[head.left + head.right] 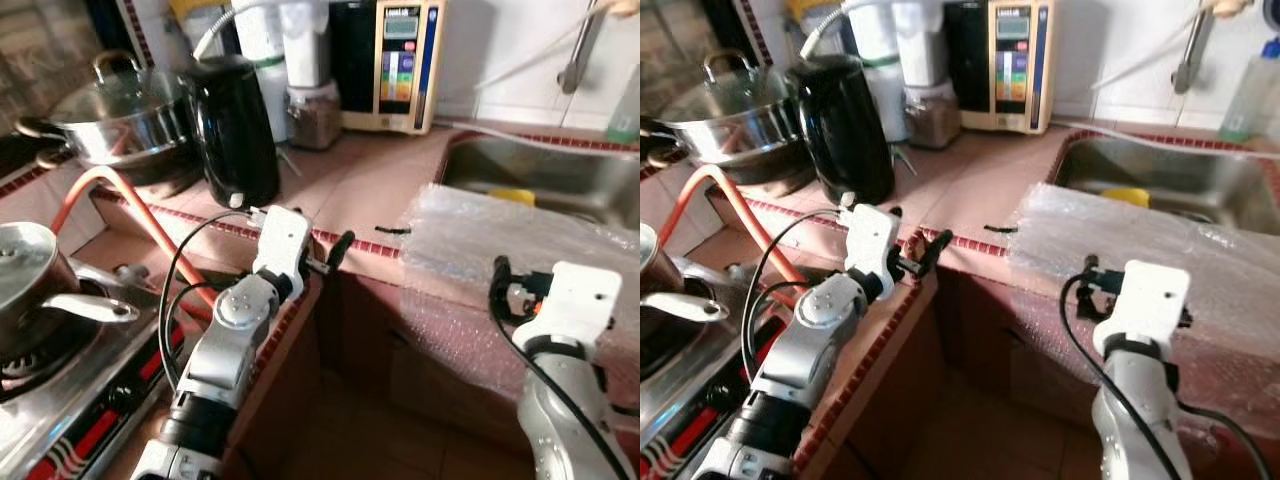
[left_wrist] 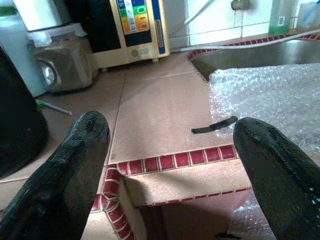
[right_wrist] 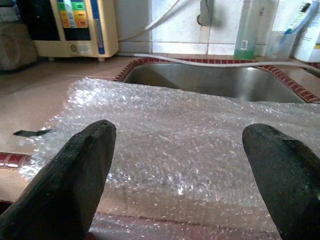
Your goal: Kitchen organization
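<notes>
A sheet of bubble wrap (image 1: 520, 240) lies over the tiled counter (image 1: 350, 185) beside the sink (image 1: 540, 165) and hangs down the cabinet front. A thin black strip (image 2: 215, 125) rests on the tiles just left of it. My left gripper (image 2: 170, 165) is open and empty, level with the counter's red-tiled edge, and one of its fingers (image 1: 341, 245) points at the strip. My right gripper (image 3: 180, 167) is also open and empty, hovering in front of the bubble wrap's near edge.
A black kettle (image 1: 235, 130) stands at the counter's left, with a lidded steel pot (image 1: 120, 110) behind it. A jar (image 1: 313, 115) and a water ioniser (image 1: 395, 65) line the wall. An orange hose (image 1: 110, 185) runs past a small pot (image 1: 25, 270) on the stove. A yellow sponge (image 1: 512, 196) lies in the sink.
</notes>
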You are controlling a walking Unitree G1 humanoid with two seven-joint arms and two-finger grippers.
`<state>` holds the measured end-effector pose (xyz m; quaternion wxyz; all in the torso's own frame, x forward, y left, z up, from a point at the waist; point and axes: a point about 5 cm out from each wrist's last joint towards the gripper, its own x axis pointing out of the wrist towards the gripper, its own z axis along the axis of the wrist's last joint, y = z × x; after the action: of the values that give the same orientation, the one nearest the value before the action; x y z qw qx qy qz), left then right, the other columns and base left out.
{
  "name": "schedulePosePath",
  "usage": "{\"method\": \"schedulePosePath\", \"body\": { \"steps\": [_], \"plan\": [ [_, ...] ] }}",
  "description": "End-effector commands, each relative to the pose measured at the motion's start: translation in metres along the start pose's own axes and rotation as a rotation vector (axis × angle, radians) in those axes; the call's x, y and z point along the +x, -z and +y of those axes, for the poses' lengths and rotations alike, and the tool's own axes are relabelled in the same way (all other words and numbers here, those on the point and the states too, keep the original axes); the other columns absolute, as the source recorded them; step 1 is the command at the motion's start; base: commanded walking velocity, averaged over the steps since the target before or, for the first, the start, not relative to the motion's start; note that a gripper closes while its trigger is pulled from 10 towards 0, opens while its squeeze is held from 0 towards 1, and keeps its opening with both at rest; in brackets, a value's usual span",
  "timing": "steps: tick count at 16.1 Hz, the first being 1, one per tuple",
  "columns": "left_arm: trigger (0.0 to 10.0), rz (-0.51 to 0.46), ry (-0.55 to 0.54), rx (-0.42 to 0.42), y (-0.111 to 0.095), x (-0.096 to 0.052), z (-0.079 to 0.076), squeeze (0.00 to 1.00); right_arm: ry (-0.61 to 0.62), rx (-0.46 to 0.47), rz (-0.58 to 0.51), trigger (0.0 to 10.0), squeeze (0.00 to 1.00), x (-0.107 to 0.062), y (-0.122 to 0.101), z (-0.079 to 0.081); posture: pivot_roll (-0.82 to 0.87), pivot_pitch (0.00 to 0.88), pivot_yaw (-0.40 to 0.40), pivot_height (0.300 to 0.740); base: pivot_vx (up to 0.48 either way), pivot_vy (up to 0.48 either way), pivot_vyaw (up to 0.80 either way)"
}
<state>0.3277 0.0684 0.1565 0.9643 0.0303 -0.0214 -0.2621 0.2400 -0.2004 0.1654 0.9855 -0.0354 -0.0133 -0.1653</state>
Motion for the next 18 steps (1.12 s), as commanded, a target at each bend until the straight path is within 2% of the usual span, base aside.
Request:
{"method": "schedulePosePath", "body": {
  "steps": [1, 4, 9, 12, 15, 18],
  "plan": [
    [10.0, -0.012, 0.005, -0.004, -0.003, 0.001, 0.001, 0.00, -0.004, -0.001, -0.014, 10.0, 0.00, 0.001, -0.003, 0.001, -0.06, 0.000, 0.092, 0.740, 0.000, 0.000, 0.00],
    [10.0, -0.020, 0.014, -0.012, -0.003, 0.001, -0.001, 0.00, -0.012, -0.011, -0.015, 10.0, 0.00, 0.002, -0.002, 0.003, -0.06, 0.000, 0.091, 0.740, 0.000, 0.000, 0.00],
    [10.0, -0.033, 0.024, -0.013, -0.003, 0.001, -0.004, 0.00, -0.018, -0.024, -0.014, 10.0, 0.00, 0.002, -0.001, 0.004, -0.06, 0.000, 0.090, 0.740, 0.000, 0.000, 0.80],
    [10.0, -0.091, -0.001, 0.071, -0.010, -0.001, -0.002, 0.00, -0.017, -0.024, -0.013, 10.0, 0.00, 0.001, -0.001, 0.003, -0.06, 0.000, 0.091, 0.740, 0.000, 0.000, 0.80],
    [10.0, -0.205, -0.106, 0.152, -0.029, -0.004, 0.004, 0.00, -0.028, -0.063, -0.029, 10.0, 0.00, 0.000, -0.001, 0.004, -0.06, 0.000, 0.091, 0.740, 0.000, 0.000, 0.00],
    [10.0, -0.245, -0.214, 0.202, -0.036, -0.007, 0.016, 0.00, -0.037, -0.064, -0.033, 10.0, 0.00, -0.001, -0.002, 0.006, -0.06, 0.000, 0.091, 0.740, 0.000, 0.000, 0.80]
  ]
}}
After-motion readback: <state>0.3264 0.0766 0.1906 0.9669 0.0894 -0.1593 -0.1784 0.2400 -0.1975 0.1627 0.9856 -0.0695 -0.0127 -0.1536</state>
